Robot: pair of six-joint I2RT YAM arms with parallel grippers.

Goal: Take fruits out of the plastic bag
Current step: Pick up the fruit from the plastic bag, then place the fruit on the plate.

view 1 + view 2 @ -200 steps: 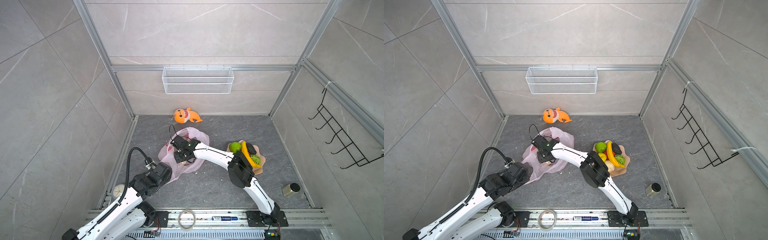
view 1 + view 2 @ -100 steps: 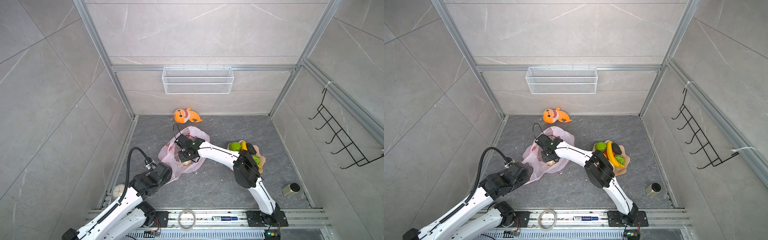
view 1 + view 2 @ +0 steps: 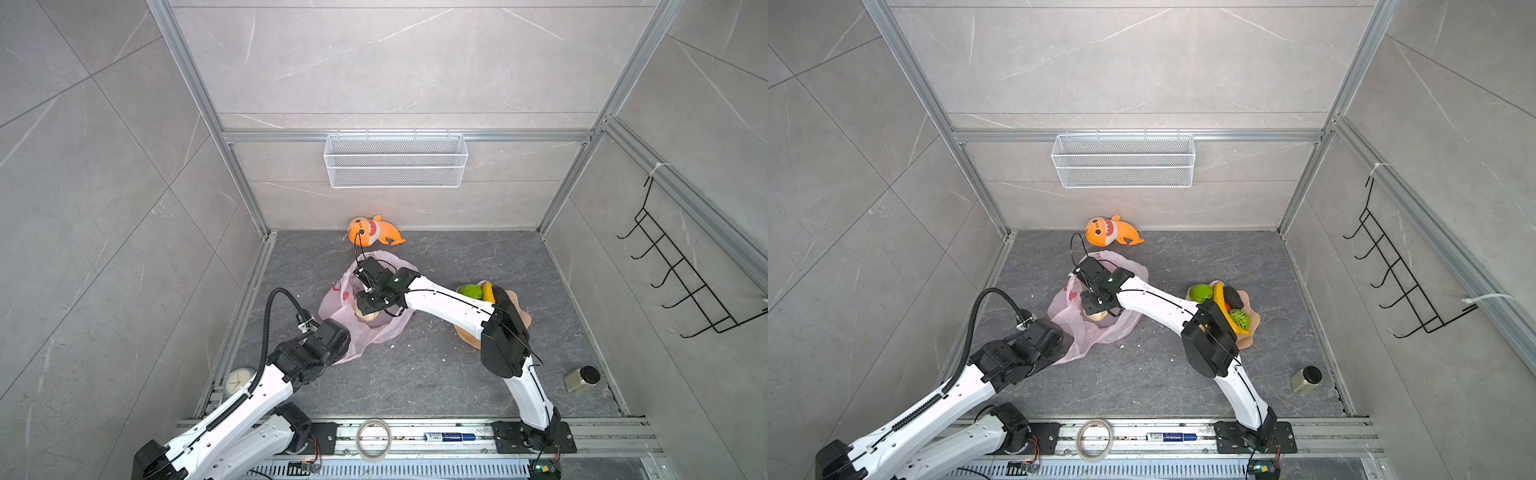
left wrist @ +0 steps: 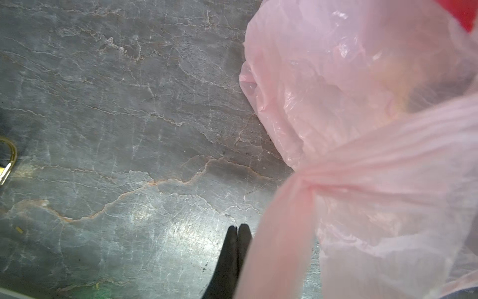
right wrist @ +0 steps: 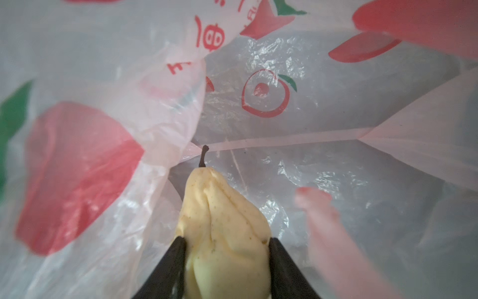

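The pink plastic bag [image 3: 376,328] lies crumpled on the grey floor, mouth open upward. My right gripper [image 5: 225,248] reaches into it, shut on a pale yellow pear-shaped fruit [image 5: 219,220] with a dark stem. In both top views that fruit [image 3: 1096,316] shows just under the gripper [image 3: 368,305]. My left gripper [image 4: 238,229] is at the bag's near corner, fingertips together, with a taut bunched strip of the bag [image 4: 362,168] running alongside them. Other fruits lie on the peach plate [image 3: 1252,305]: a green one [image 3: 1201,293], a banana [image 3: 1225,309], a dark avocado [image 3: 1232,296], a bumpy green ball [image 3: 1239,318].
An orange plush shark [image 3: 374,230] lies by the back wall under a white wire basket [image 3: 395,160]. A small jar [image 3: 582,378] stands at the near right, a clock [image 3: 239,380] at the near left. A tape roll [image 3: 374,438] and a marker [image 3: 449,436] rest on the front rail.
My right gripper has shifted a little inside the bag, and the pale fruit now shows at its fingertips. The left arm has moved slightly.
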